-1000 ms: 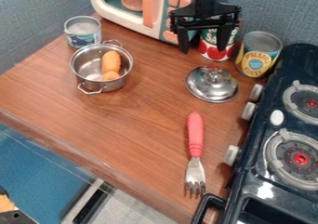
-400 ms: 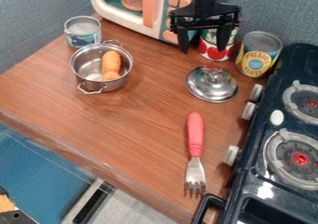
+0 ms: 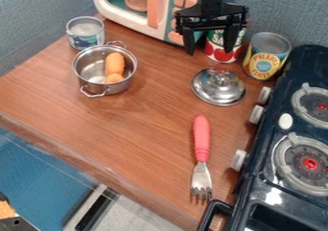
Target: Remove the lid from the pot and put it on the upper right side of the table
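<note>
- Gripper (image 3: 209,51), black, two-fingered: hung at the view's top, fingers spread well apart.
- Can with red, white and green label (image 3: 223,52): just behind the hand, partly hidden by it.
- Toy microwave (image 3: 131,21), white and teal with peach trim: behind the hand, extending to its left in view.
- Round lid (image 3: 217,87), silver metal, knobbed: below the hand in view, off the pot, flat on the brown wood-grain table (image 3: 154,110), toward its upper right.
- Can with yellow label (image 3: 264,62): right of the hand and slightly lower.
- Round pot (image 3: 87,76), silver metal, two-handled: well to the hand's left, slightly lower, uncovered; orange carrot-shaped item (image 3: 114,64) inside.
- Small can with blue-green label (image 3: 85,39): farther left, just past the pot.
- Fork (image 3: 201,139), red handle, metal tines: well below the hand.
- Toy stove (image 3: 259,189), black, grey-ringed burners: lower right of the hand.
</note>
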